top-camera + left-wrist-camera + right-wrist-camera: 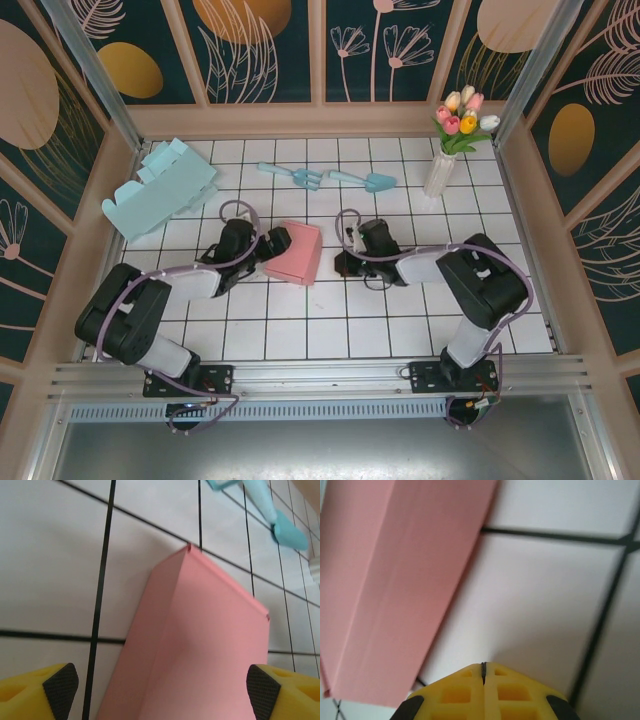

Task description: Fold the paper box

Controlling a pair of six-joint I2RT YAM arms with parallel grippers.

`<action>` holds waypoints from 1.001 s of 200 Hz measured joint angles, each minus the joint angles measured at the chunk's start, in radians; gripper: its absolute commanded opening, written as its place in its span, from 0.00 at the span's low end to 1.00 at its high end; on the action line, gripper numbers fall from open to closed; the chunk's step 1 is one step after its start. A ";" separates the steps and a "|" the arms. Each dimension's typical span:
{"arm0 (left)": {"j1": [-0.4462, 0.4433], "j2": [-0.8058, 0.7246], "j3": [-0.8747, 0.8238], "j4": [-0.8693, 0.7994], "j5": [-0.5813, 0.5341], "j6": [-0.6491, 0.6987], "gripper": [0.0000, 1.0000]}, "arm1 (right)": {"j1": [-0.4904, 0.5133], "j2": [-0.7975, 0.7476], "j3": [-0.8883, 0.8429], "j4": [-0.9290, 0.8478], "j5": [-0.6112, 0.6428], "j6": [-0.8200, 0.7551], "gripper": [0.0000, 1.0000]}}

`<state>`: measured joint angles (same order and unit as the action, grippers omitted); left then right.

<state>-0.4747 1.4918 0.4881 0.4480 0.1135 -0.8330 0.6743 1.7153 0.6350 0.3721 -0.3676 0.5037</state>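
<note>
I see the pink folded paper box [293, 255], long axis roughly near-far; left pincer [256, 252] spread at its left side, right pincer [341, 263] pressed together.

The left arm [150, 312] and right arm [482, 285] have black joint housings, white links and lilac cables [237, 206] looping alongside. Their yellow, grid-moulded fingers [462, 696] carry black textured pads [61, 689].
</note>
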 measured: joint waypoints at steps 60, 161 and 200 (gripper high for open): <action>-0.035 -0.033 -0.069 0.060 0.015 -0.029 0.89 | 0.121 0.022 -0.013 0.082 0.005 0.101 0.03; -0.221 -0.065 -0.176 0.195 -0.283 -0.183 0.88 | 0.223 0.079 0.030 0.153 0.127 0.274 0.03; -0.240 -0.056 -0.140 0.129 -0.401 -0.182 0.91 | 0.249 0.105 0.064 0.157 0.201 0.299 0.03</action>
<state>-0.7143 1.4361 0.3485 0.5774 -0.2871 -1.0145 0.9237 1.8202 0.6991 0.5289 -0.1661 0.8024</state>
